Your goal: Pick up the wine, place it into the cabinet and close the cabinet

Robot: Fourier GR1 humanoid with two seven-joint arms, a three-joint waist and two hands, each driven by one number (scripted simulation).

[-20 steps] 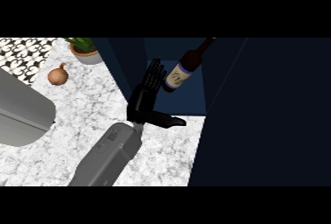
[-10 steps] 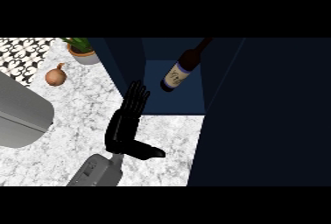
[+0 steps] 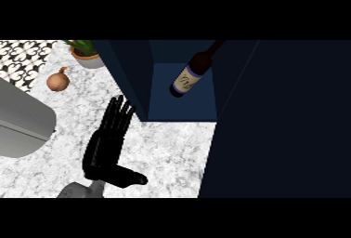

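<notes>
The left hand point(image 3: 103, 151) shows in the lower left part of the head view, above the white marble counter point(image 3: 171, 148), with its back turned up. Its fingers point(image 3: 118, 116) are straight and close together and point away from the robot. The thumb point(image 3: 130, 178) is spread out to the right, and the hand holds nothing. A short piece of the grey forearm point(image 3: 79, 189) shows under it at the lower edge. The fingertips are just beside the left wall of the dark blue cabinet point(image 3: 133, 79); whether they touch it cannot be told. The cabinet is open, and the wine bottle point(image 3: 188, 76) is inside it, on the blue floor, apart from the hand. The bottle appears slanted, with its base toward the lower left and its neck toward the upper right, and its pale label point(image 3: 184, 82) faces up. At the right a wide dark panel point(image 3: 281, 121) runs down; it looks like the open door. To the left of the hand are an onion point(image 3: 58, 81), a potted plant point(image 3: 86, 53), some patterned tiles point(image 3: 24, 56) and a grey rounded object point(image 3: 21, 125).
</notes>
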